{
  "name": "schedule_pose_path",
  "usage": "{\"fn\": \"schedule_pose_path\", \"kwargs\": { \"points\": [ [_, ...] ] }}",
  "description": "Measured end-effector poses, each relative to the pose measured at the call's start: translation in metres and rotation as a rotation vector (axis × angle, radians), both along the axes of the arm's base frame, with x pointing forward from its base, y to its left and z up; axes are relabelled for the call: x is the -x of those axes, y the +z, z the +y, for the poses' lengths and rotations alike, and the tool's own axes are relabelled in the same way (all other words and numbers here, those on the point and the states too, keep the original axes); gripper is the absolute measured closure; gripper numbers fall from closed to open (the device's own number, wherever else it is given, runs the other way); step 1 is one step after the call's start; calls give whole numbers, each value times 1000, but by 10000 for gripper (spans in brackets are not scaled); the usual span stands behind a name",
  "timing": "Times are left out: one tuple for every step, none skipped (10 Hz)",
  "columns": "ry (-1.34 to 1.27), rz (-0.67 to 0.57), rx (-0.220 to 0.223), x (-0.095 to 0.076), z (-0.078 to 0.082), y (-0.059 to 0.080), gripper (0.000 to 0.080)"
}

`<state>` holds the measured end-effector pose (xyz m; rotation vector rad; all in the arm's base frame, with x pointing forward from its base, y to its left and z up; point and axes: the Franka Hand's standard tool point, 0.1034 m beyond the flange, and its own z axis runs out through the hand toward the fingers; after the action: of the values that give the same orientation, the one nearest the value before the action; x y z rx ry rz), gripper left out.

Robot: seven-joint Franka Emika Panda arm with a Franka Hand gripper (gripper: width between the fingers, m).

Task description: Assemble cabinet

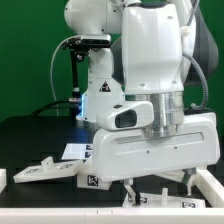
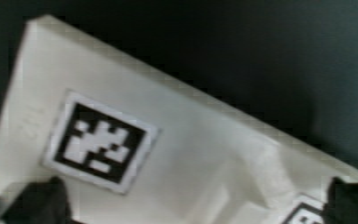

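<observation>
No words, brands or numbers can be read — the only signs are black-and-white square patterns. In the wrist view one tag point(image 2: 99, 140) sits on a white panel of the cabinet point(image 2: 202, 125), with part of a second tag point(image 2: 311, 212) nearby. The exterior view shows a small tag point(image 1: 92, 181) at the cabinet's lower corner, its pattern blurred.

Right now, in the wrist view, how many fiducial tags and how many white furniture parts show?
Tags: 2, a whole tag and an edge-cut tag
White cabinet part: 1
Total: 3
</observation>
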<state>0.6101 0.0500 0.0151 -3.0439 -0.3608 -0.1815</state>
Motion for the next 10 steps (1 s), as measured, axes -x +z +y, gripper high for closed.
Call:
{"fn": "schedule_pose_path", "kwargs": {
  "points": [
    [1,0,0,0,0,0,283],
    [2,0,0,0,0,0,432],
    [2,0,0,0,1,0,572],
    [2,0,0,0,1,0,572],
    [2,0,0,0,1,0,704],
    [2,-1,0,0,1,0,737],
    [23,-1,4,-1,-2,4,737],
    [44,-6,10,-3,-11,17,737],
    [76,-6,18,1,-22,37,737],
    [89,-4,24,7,-31,54,737]
  ]
}}
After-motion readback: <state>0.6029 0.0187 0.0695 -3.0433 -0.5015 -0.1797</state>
